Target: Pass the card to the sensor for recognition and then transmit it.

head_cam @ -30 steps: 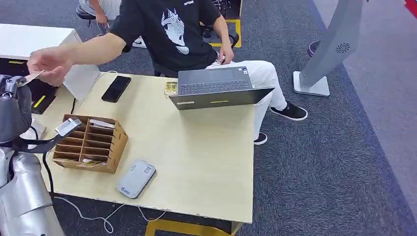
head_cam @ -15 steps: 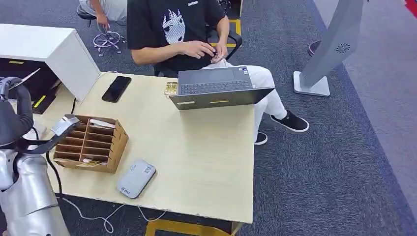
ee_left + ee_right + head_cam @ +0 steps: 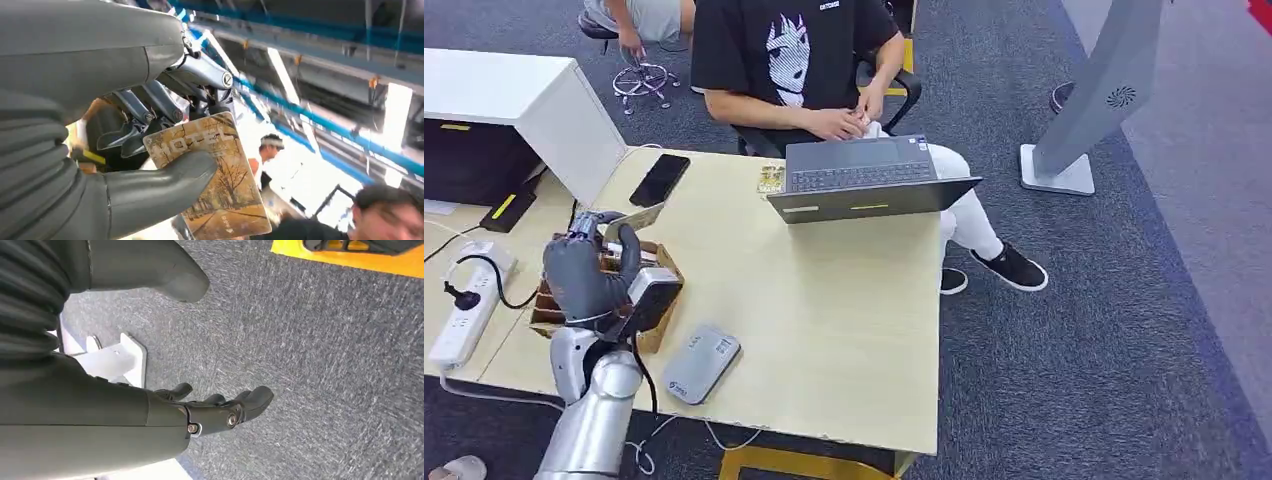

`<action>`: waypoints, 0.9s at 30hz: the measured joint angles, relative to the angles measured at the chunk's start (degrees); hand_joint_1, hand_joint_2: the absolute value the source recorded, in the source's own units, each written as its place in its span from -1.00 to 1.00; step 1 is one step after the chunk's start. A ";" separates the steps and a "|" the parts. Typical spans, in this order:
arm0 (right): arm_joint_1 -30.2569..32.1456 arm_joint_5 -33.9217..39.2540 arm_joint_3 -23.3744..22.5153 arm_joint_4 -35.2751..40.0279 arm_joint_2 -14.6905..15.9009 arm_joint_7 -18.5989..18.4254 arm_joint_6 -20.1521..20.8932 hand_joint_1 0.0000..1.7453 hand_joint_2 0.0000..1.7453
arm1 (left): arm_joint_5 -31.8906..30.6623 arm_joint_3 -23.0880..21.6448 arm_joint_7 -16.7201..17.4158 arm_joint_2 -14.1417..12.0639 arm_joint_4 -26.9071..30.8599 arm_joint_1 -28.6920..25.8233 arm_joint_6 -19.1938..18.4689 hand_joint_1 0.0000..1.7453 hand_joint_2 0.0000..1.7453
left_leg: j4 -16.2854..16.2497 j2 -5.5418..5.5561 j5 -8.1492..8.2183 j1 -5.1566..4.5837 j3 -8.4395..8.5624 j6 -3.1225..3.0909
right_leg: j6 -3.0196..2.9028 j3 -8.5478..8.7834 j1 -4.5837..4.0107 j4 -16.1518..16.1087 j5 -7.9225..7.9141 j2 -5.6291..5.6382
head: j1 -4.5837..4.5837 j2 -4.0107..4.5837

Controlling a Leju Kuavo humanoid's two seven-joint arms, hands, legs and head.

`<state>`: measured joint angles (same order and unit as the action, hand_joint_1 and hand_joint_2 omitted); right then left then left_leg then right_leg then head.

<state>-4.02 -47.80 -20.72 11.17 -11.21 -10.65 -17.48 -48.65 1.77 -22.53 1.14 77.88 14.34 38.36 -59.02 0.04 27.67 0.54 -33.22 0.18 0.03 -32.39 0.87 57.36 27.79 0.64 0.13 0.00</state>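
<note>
Left hand raised over the wooden sorter box at the near-left of the table, pinching the card between thumb and fingers. From the head view, just a pale edge of that card seen; from the left wrist view, its face plain: a tree-lined scene, brown and gold, with lettering across it, pressed under the thick thumb. Grey sensor lying flat on the table just beside the box, apart from the card. Laptop and phone farther back, a seated person behind them. Right hand hung above the carpet, fingers loosely apart, holding nothing.
</note>
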 joint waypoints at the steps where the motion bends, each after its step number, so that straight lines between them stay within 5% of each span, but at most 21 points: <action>1: 0.08 0.02 -0.15 0.00 0.00 0.07 -0.07 -1.00 1.00 | 0.11 -1.11 0.24 -0.22 0.00 -0.48 -0.06 1.00 1.00 | 0.00 0.00 0.00 0.01 0.00 0.00 | 0.00 0.00 0.00 0.00 0.00 0.00 | -0.02 0.00; 15: 0.45 0.00 -0.92 -0.07 0.00 0.07 -0.04 -1.00 1.00 | -0.09 -8.21 1.55 -3.54 0.63 -4.43 -0.81 1.00 1.00 | 0.01 -0.01 0.00 0.00 0.00 0.00 | 0.00 0.02 -0.02 0.00 0.00 -0.01 | -0.02 0.00; 22: 0.60 1.58 -2.23 -0.07 0.00 0.05 -0.13 -1.00 1.00 | 0.44 -10.38 7.48 -6.49 4.79 -7.05 -10.82 1.00 1.00 | 0.01 -0.02 0.00 0.01 0.00 0.00 | 0.00 0.01 -0.02 0.00 0.01 0.01 | -0.02 0.00; 27: 0.79 2.01 -3.43 -0.07 0.00 0.07 0.13 -1.00 1.00 | -0.57 -11.93 9.68 -7.98 8.22 -10.39 -12.72 1.00 1.00 | 0.01 -0.02 0.01 0.01 -0.01 0.00 | 0.01 0.00 -0.02 0.00 0.03 0.00 | 0.00 0.00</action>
<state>-3.23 -45.79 -24.15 11.10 -11.21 -10.58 -17.35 -49.22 -10.16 -12.85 -6.84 86.10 3.95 25.64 -59.01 0.02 27.68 0.54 -33.23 0.18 0.03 -32.39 0.85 57.36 27.82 0.64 0.13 0.00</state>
